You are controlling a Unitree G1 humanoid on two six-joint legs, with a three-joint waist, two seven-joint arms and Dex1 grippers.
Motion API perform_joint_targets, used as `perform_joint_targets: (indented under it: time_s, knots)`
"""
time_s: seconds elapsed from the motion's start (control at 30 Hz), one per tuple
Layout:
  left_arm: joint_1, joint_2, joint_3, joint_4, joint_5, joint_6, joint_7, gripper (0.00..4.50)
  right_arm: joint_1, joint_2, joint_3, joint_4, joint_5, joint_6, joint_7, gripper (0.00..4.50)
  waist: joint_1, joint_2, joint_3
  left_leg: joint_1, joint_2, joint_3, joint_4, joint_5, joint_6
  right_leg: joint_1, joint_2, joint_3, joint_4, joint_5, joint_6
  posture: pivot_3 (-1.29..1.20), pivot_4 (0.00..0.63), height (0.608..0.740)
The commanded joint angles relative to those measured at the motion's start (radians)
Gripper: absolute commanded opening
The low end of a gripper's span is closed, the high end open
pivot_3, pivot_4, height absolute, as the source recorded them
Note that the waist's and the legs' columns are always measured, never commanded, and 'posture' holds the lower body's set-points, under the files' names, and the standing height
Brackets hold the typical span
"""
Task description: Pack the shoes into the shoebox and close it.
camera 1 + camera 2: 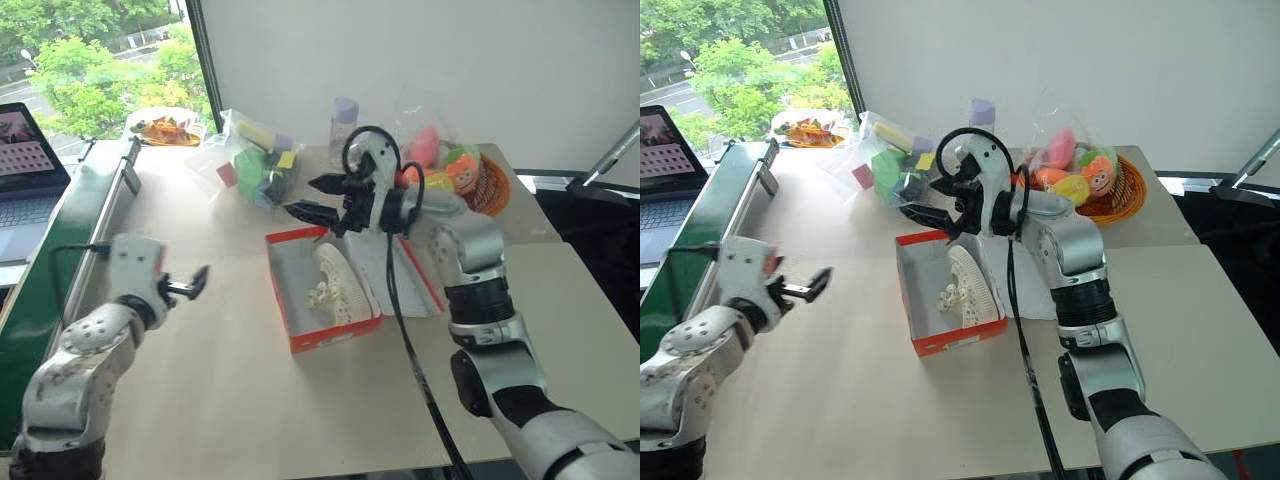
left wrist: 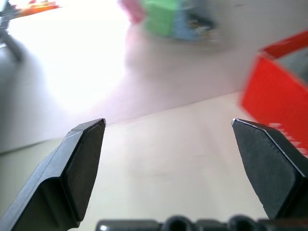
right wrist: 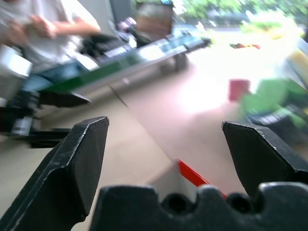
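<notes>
The red shoebox [image 1: 335,335] stands open in the middle of the table, white inside. One cream perforated shoe lies in it, on its side against the right wall. The lid [image 1: 425,285] lies flat to the box's right, partly under my right arm. My right gripper [image 1: 318,198] hovers above the box's far left corner, pointing left, open and empty. In the right wrist view its fingers [image 3: 84,159] stand wide over a red box edge [image 3: 197,175]. My left gripper [image 1: 195,283] is open and empty over bare table, left of the box [image 2: 276,103].
At the back stand an orange basket [image 1: 492,190] of plush toys, a plastic bag of coloured blocks [image 1: 260,168] and a bottle [image 1: 343,125]. A green rail [image 1: 60,240] and a laptop [image 1: 25,160] border the left side. A black cable [image 1: 400,320] hangs from my right wrist. A person [image 3: 43,26] stands beyond the rail.
</notes>
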Motion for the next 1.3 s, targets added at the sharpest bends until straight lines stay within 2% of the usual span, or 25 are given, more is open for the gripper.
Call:
perform_joint_targets:
  time_s: [0.03, 0.17, 0.37, 0.47, 0.6, 1.03, 1.3]
  knots:
    - [0.089, -0.056, 0.113, -0.042, 0.040, -0.024, 0.057, 4.50, -0.005, 0.002, 0.020, 0.031, 0.012, -0.098, 0.069, 4.46, 0.002, 0.000, 0.000, 0.001, 0.001, -0.002, 0.000, 0.000, 0.000, 0.000, 0.000, 0.000, 0.000, 0.000, 0.000, 0.00, 0.150, 0.740]
    - [0.125, -0.137, 0.224, -0.104, 0.041, -0.062, 0.101, 4.50, 0.031, -0.002, 0.149, 0.133, -0.120, -0.275, 0.115, 4.46, 0.013, -0.001, -0.001, 0.001, 0.000, 0.000, 0.000, 0.000, 0.000, 0.001, -0.002, -0.002, 0.000, 0.000, 0.000, 0.00, 0.150, 0.740]
    - [0.172, -0.183, 0.330, -0.127, 0.062, -0.129, 0.124, 4.50, 0.024, 0.049, 0.167, 0.215, -0.142, -0.379, 0.108, 4.46, 0.009, -0.002, -0.001, 0.001, 0.000, -0.001, 0.000, 0.000, -0.001, 0.000, -0.004, -0.002, 0.001, 0.000, -0.001, 0.00, 0.150, 0.740]
    - [0.184, -0.214, 0.420, -0.107, 0.025, -0.173, 0.119, 4.50, 0.026, 0.071, 0.181, 0.278, -0.183, -0.477, 0.104, 4.46, 0.003, -0.002, -0.001, 0.001, 0.000, -0.002, -0.002, 0.000, -0.001, 0.000, -0.004, -0.002, 0.000, 0.000, -0.001, 0.00, 0.150, 0.740]
    - [0.198, -0.221, 0.461, -0.077, 0.006, -0.245, 0.083, 4.50, 0.024, 0.097, 0.182, 0.344, -0.226, -0.579, 0.068, 4.46, 0.003, -0.002, -0.001, 0.002, 0.000, -0.001, -0.002, 0.000, -0.001, 0.000, -0.004, -0.002, 0.001, 0.000, -0.001, 0.00, 0.150, 0.740]
    - [0.195, -0.234, 0.414, 0.000, 0.016, -0.361, 0.074, 4.50, 0.002, 0.110, 0.177, 0.423, -0.268, -0.656, 0.038, 4.46, 0.004, -0.002, -0.001, 0.003, 0.000, 0.002, -0.002, -0.002, -0.003, 0.000, -0.005, -0.002, 0.001, 0.000, -0.002, 0.00, 0.150, 0.740]
    - [0.136, -0.184, 0.373, 0.071, 0.040, -0.387, 0.078, 4.50, 0.008, 0.112, 0.167, 0.398, -0.232, -0.562, 0.070, 4.46, 0.004, -0.002, -0.001, 0.003, 0.000, 0.003, -0.002, -0.002, -0.003, 0.000, -0.004, -0.002, 0.001, 0.000, -0.002, 0.00, 0.150, 0.740]
